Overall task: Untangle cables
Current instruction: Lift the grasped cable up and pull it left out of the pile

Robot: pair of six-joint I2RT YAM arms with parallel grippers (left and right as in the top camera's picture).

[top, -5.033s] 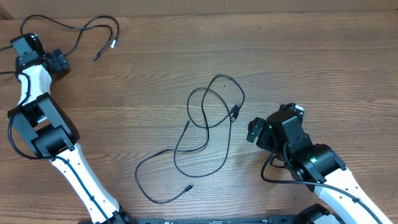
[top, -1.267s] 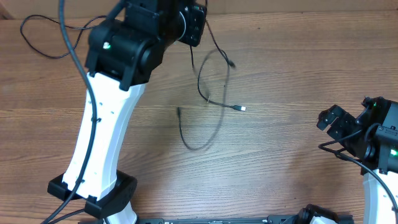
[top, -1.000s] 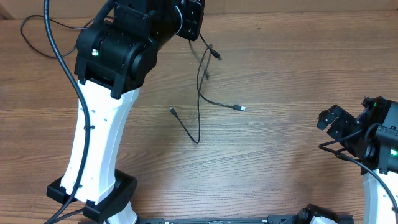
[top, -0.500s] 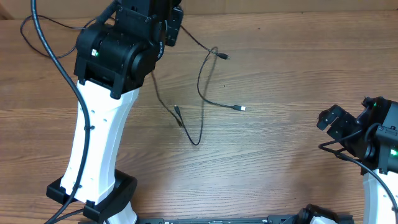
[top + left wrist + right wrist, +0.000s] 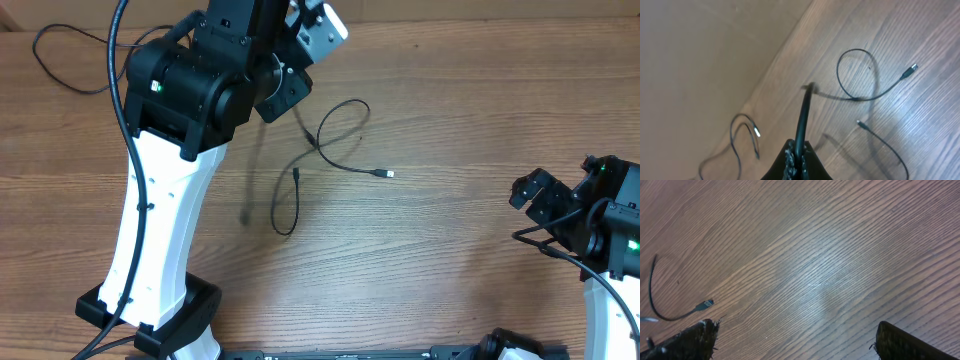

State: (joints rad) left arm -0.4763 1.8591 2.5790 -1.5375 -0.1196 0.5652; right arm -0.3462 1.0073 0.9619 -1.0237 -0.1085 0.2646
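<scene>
Wood-grain table (image 5: 480, 90) fills every view, with a plain beige wall beyond its far edge in the left wrist view. Nearest the robot, on the right side, the right gripper (image 5: 796, 330) sits low over bare wood, its fingers (image 5: 690, 341) spread wide with nothing between them. On the left side the left arm (image 5: 160, 220) rises tall from its base at the near edge. From overhead, its white link and black joints hide the wood beneath them and also the spot where the fingers meet the cord. The left gripper (image 5: 797, 162) is pinched tight on one cable (image 5: 342, 122), a short stretch of which stands up from the fingers before dropping to the table. Around mid-table another cable lies slack. It forms a loop, with a silver-tipped plug (image 5: 388, 175) pointing toward the right arm, well apart from it, and a dark plug end (image 5: 297, 175) just left of the loop, above a curved run that bends back toward the robot. Farthest off, at the far left corner, a third cable (image 5: 60, 62) lies loose on its own — apart from the others, partly hidden behind the arm's own thick lead.
</scene>
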